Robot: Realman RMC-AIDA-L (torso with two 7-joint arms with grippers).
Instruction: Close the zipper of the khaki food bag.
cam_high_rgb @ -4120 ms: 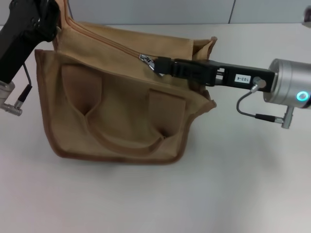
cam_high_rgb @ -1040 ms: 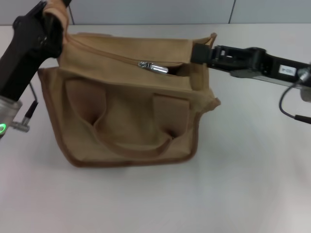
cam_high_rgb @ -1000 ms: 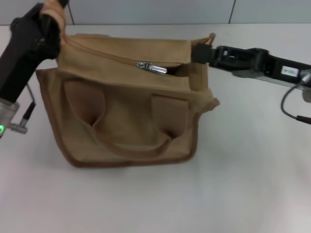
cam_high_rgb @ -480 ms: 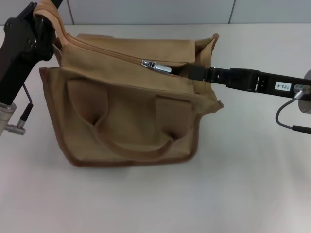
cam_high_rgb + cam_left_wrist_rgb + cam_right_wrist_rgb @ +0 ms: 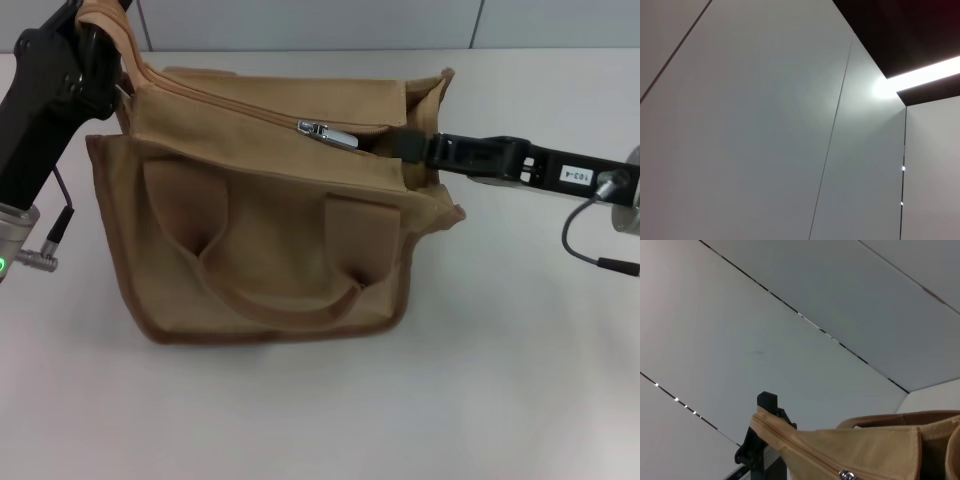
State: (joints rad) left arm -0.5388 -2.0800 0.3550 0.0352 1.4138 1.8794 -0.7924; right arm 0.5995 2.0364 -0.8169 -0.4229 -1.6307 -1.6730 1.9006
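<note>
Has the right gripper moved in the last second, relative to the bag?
Yes. The right gripper has moved from beside the khaki food bag's far right corner to the open end of the zipper, nearer the pull tab.

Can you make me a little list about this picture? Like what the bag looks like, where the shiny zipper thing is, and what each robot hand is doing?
bag: khaki food bag, tan with brown trim, standing on a white table
zipper: zipper runs along the top panel; silver pull tab sits partway along, so the end toward the right arm looks open
left gripper: left gripper at the bag's far left top corner, clamped on the fabric there
right gripper: right gripper reaching in at the bag's open end, close to the pull tab, not on it; grip unclear
handles: front handle hanging down
</note>
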